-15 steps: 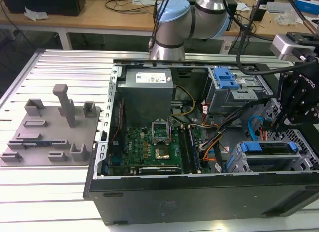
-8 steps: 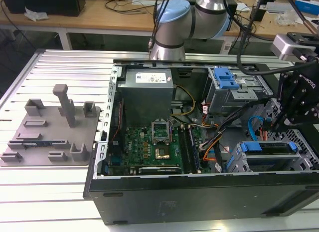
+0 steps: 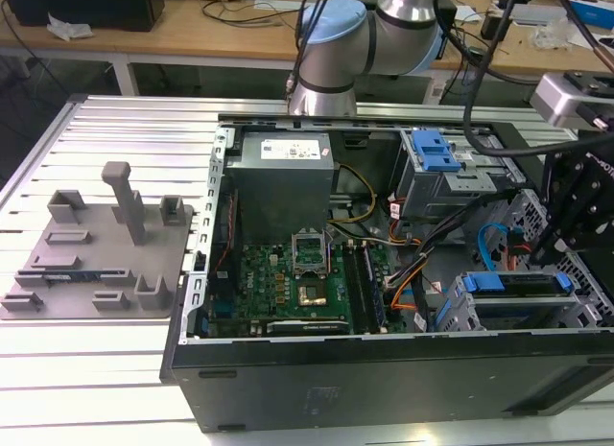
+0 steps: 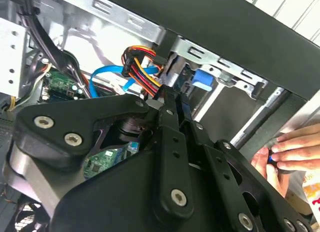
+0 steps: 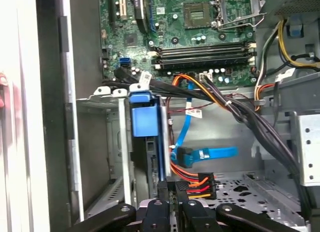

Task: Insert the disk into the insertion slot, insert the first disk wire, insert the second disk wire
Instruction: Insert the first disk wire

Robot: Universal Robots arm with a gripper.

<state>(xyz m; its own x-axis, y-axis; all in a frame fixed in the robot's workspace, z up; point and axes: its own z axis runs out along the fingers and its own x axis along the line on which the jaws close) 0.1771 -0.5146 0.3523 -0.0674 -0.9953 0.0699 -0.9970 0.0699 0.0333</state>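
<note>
Disk (image 5: 145, 122) in its blue carrier sits seated in the grey metal drive bay (image 3: 459, 316). Just beside it, the gripper (image 5: 175, 186) is pinched nearly closed on a dark power plug (image 5: 202, 187) trailing orange, red and yellow wires. A flat blue cable (image 5: 210, 153) lies nearby.

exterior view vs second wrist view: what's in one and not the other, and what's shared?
Exterior view: the grey power supply box and a grey fixture plate beside the case. Second wrist view: a person's hand beside the case's black wall. Both: the gripper, shut on the plug of the yellow-red-black wire bundle, the first disk wire and the blue disk carrier.
</note>
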